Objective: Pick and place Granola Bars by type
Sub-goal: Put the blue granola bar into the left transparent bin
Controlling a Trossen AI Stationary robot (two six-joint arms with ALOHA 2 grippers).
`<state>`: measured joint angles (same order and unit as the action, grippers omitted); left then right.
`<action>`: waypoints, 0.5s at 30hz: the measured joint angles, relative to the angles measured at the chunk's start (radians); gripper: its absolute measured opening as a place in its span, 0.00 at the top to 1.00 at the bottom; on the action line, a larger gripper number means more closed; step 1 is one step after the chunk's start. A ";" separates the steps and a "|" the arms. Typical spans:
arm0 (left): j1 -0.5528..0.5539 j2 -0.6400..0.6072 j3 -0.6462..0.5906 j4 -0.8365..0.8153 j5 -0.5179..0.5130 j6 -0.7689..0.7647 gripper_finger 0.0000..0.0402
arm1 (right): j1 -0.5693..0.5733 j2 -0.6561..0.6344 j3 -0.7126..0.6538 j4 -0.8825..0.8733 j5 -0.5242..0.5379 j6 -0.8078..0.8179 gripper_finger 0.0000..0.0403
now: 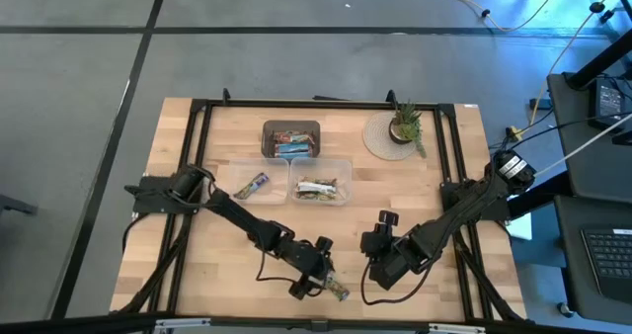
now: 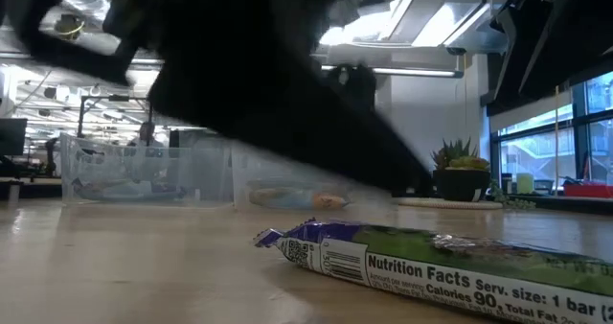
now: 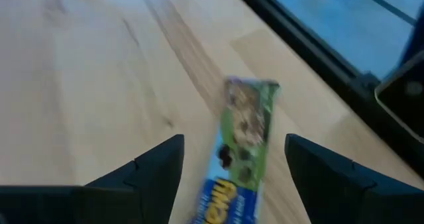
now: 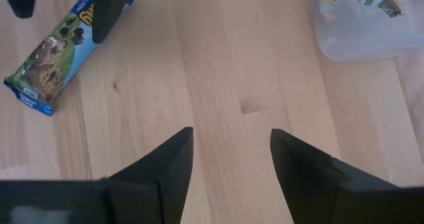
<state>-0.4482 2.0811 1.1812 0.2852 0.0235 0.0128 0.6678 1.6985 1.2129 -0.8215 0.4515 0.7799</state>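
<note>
Left gripper [image 1: 318, 275] straddling a green-and-blue foil-wrapped granola bar [image 1: 337, 291] near the front edge of the pale wooden plank table [image 1: 237, 245].

Only the high view shows the whole table: behind that bar stand 2 clear plastic tubs [image 1: 291, 180] side by side, the left holding 1 purple-wrapped bar [image 1: 251, 185], the right holding green-tan bars [image 1: 318, 188], and behind them a dark brown rectangular tray [image 1: 291, 140] of mixed bars. The right gripper [image 1: 390, 260] waits just right of the bar, its 2 dark wedge-shaped fingers [image 4: 165, 164] apart over bare wood in its own wrist view. The left wrist view shows the left fingers [image 3: 156, 168] spread wide, the bar lying flat between them, untouched. The low view alone reveals the crinkled wrapper's underside, a white nutrition panel and barcode.
</note>
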 joint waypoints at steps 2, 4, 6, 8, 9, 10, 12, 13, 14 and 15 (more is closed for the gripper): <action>0.000 0.020 0.000 0.000 0.022 0.000 0.36 | 0.000 0.000 0.000 0.000 0.000 0.000 0.49; -0.001 0.035 0.000 0.003 0.023 0.000 0.36 | 0.000 0.000 0.000 0.000 0.000 0.000 0.49; -0.002 0.051 0.000 0.002 0.024 -0.003 0.36 | 0.000 0.000 0.000 0.000 0.000 0.000 0.49; -0.001 0.059 0.000 0.003 0.022 -0.016 0.36 | 0.000 0.000 0.000 0.000 0.000 -0.001 0.49; -0.001 0.062 0.000 0.005 0.018 -0.021 0.37 | 0.000 0.000 0.000 0.000 0.000 -0.001 0.49; -0.002 0.063 0.001 0.003 0.011 -0.023 0.37 | 0.000 0.000 0.000 0.000 0.000 -0.001 0.49; -0.002 0.063 0.002 -0.007 0.003 -0.022 0.39 | 0.000 0.000 0.000 0.000 0.000 -0.002 0.49; -0.002 0.063 0.003 -0.015 0.001 -0.023 0.41 | 0.000 0.000 0.000 0.000 0.000 -0.002 0.49; -0.002 0.063 0.003 -0.018 -0.001 -0.023 0.43 | 0.000 0.000 0.000 0.000 0.000 -0.002 0.49; -0.002 0.063 0.003 -0.019 -0.003 -0.023 0.45 | 0.000 0.000 0.000 0.000 0.000 -0.002 0.49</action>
<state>-0.4507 2.1441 1.1839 0.2665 0.0205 -0.0097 0.6678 1.6985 1.2129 -0.8215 0.4519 0.7778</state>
